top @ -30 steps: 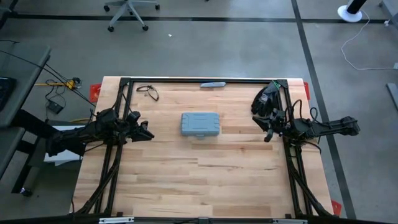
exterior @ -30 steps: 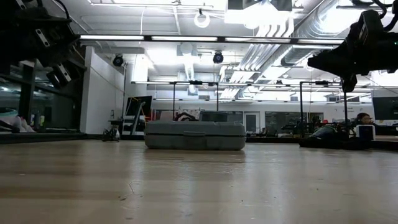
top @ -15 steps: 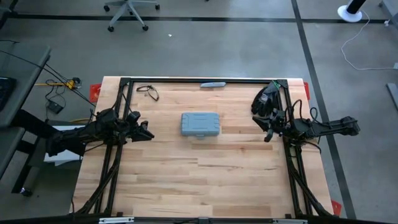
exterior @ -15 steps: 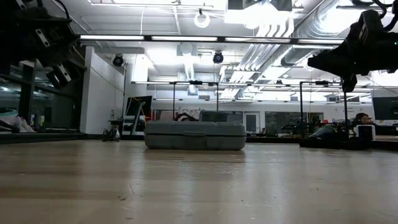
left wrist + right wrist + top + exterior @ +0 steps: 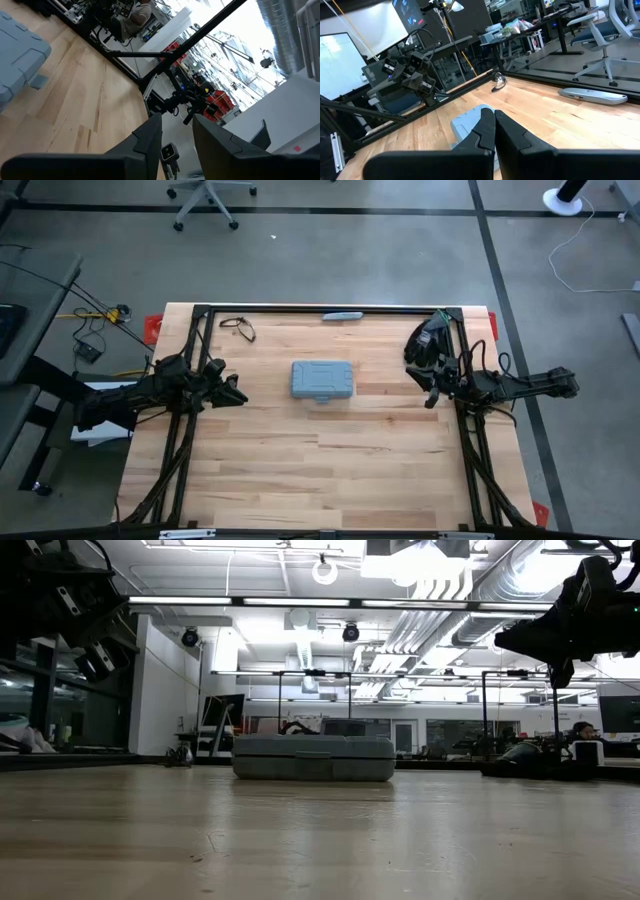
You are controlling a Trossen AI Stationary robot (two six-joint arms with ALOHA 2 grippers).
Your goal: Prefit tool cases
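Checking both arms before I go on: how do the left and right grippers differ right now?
The left gripper has its fingers apart with nothing between them; the right gripper is shut, fingers touching. The left gripper points across the table toward the tool case; the right gripper sits by the right frame post. Both are empty, off the table, and clear of the case.

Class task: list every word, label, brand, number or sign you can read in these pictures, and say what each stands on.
No text can be read in any view.
The tool case: ribbed lid only, no readable label.
The monitor beyond the table: glowing marks, too blurred to read.
The red bins in the room: too small to tell.
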